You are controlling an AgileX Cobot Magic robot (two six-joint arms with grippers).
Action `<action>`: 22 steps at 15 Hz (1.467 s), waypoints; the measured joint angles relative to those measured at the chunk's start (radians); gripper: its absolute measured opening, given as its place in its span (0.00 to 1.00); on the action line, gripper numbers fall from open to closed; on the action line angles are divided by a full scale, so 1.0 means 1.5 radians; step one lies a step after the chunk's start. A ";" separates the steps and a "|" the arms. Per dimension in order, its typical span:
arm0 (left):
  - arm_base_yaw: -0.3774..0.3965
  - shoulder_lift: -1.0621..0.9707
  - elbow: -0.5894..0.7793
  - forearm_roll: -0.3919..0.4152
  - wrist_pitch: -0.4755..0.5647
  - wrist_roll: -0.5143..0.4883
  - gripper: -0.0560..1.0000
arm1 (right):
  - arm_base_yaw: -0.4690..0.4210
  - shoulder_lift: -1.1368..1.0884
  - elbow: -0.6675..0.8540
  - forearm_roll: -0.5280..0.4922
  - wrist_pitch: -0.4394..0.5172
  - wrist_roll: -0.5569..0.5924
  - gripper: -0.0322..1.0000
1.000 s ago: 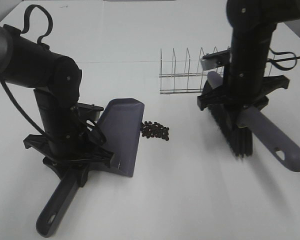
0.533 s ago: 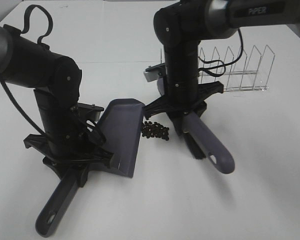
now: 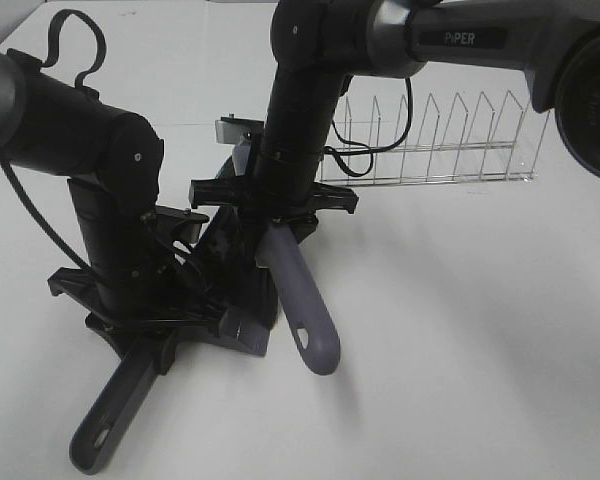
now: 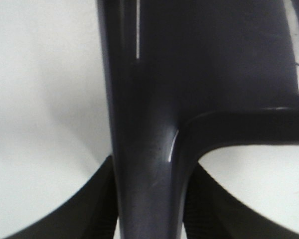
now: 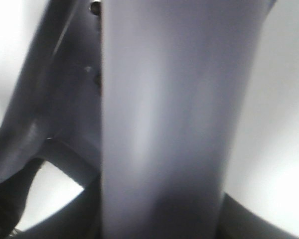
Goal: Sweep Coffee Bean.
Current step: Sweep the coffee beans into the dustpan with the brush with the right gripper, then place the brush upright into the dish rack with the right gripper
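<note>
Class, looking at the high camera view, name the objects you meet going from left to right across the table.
dustpan handle → brush handle → wire rack

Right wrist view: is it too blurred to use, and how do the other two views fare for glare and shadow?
Right wrist view: the brush handle fills it, soft and blurred. Left wrist view: sharper, thin glare streaks on the glossy dustpan handle. Exterior high view: in focus, white table bright, soft shadows under both handles.
</note>
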 joint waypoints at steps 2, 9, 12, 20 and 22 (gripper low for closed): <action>-0.002 0.000 0.000 0.003 0.000 0.005 0.36 | 0.001 0.001 -0.016 0.014 -0.001 -0.002 0.32; -0.003 0.000 0.000 0.004 0.000 0.007 0.36 | 0.001 -0.023 -0.058 -0.047 -0.004 -0.017 0.32; -0.003 0.000 0.000 0.005 0.000 0.007 0.36 | 0.001 -0.091 -0.028 -0.151 -0.007 -0.017 0.32; -0.003 0.000 0.000 0.004 0.000 0.008 0.36 | -0.093 -0.187 0.227 -0.245 -0.006 -0.017 0.32; -0.003 0.000 0.000 0.004 0.000 0.008 0.36 | -0.144 -0.194 0.265 -0.262 -0.006 -0.017 0.32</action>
